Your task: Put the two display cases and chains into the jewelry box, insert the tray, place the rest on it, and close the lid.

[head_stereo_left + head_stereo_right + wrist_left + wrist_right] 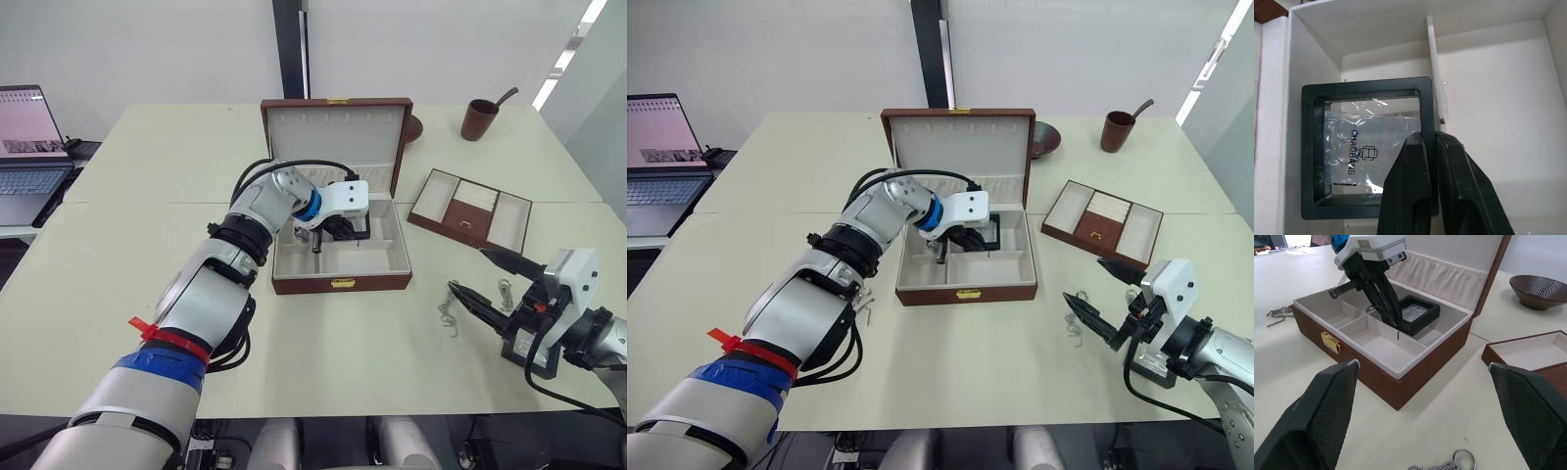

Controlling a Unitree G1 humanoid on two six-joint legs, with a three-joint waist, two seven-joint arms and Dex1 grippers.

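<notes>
On cream table, jewelry box holds display case, left gripper pinching its frame.

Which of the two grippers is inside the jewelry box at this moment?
The left gripper, fingers pinched on the frame edge of a display case in the jewelry box. The right gripper hangs open over the table beside the chains.

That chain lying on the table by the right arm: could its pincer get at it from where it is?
Probably yes. The right pincer is open and hovers just beside the chain, with bare table between them.
</notes>
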